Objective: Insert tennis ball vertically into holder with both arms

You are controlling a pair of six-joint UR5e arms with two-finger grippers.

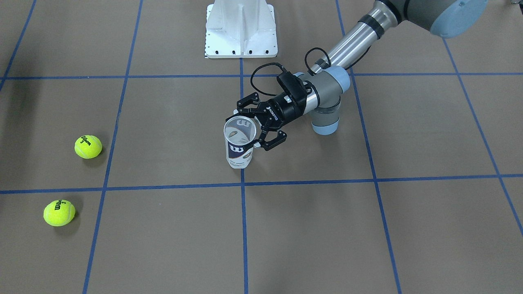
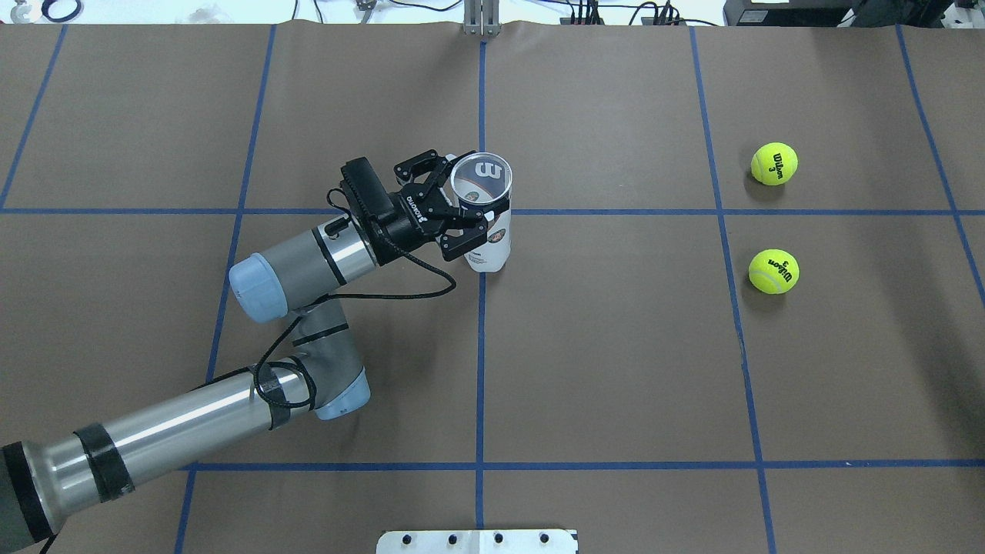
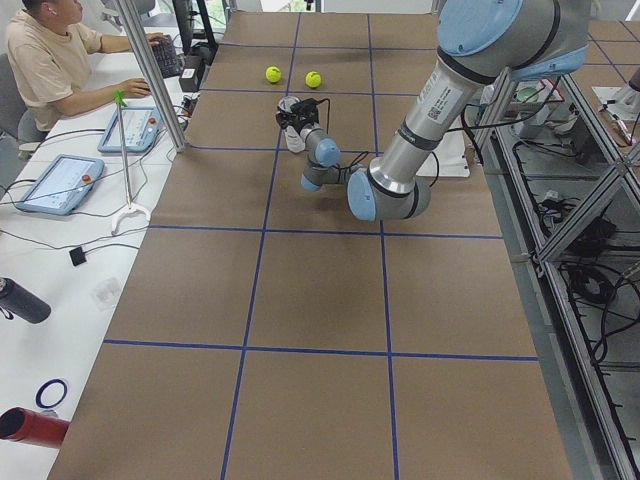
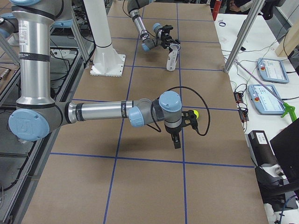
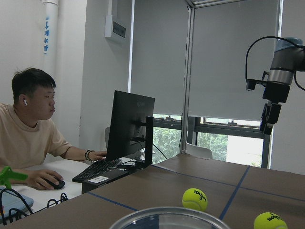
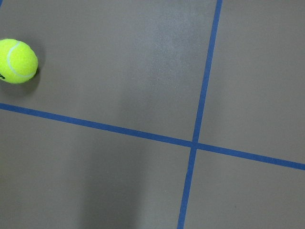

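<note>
**Inspector:** Brown paper covered the tabletop [image 2: 616, 369], ruled into squares by blue tape [image 2: 479, 369]. What stood round it?

**Technician:** Grey blinds [image 5: 228, 57] hung over the windows. A person [image 5: 28, 129] sat at a monitor [image 5: 128, 124] along the edge opposite the robot. A white pedestal [image 1: 241, 26] stood at the robot's edge.

**Inspector:** The task items?

**Technician:** The holder [image 1: 240, 152] stood open-mouthed on the centre line, mid-tabletop. The left gripper [image 2: 462, 201] clasped it below the rim, one finger on each side. The far ball [image 2: 774, 163] and near ball [image 2: 773, 271] lay apart toward the edge on the robot's right.

**Inspector:** The right gripper [image 4: 177, 144]?

**Technician:** It hung fingers-down above the tabletop close to a ball. Spread or pressed together, I could not tell.
</note>
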